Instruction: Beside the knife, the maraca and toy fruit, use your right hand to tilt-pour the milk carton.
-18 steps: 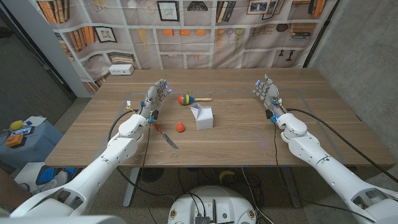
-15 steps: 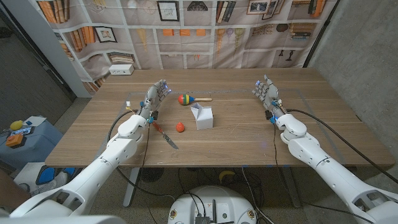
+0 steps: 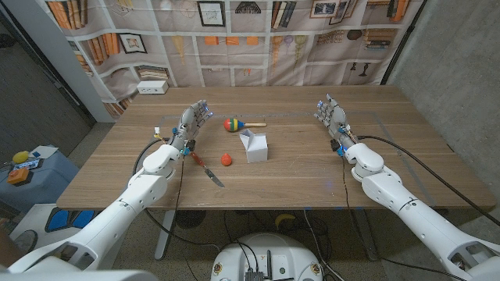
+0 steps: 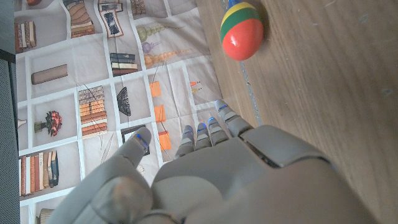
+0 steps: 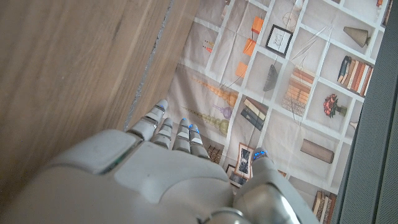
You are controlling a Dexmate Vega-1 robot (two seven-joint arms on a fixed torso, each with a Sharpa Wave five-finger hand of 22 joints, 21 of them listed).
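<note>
Wood-grain worktop [image 3: 297, 168]. White boxy milk carton [image 3: 254, 145] upright at centre, spout open. Round striped maraca [image 3: 232, 124] w/ wooden handle behind it; red toy fruit [image 3: 226, 159] and red-handled knife [image 3: 208, 169] to its left. Right hand [image 3: 331, 116] empty, fingers extended, well apart from carton. Left hand [image 3: 193, 122] empty, fingers extended.

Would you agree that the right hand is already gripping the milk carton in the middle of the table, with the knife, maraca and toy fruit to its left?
Not quite: the right hand is open and well apart from the milk carton, as the head view shows. The rest holds: the carton stands mid-table with the knife, maraca and toy fruit on its left.
</note>
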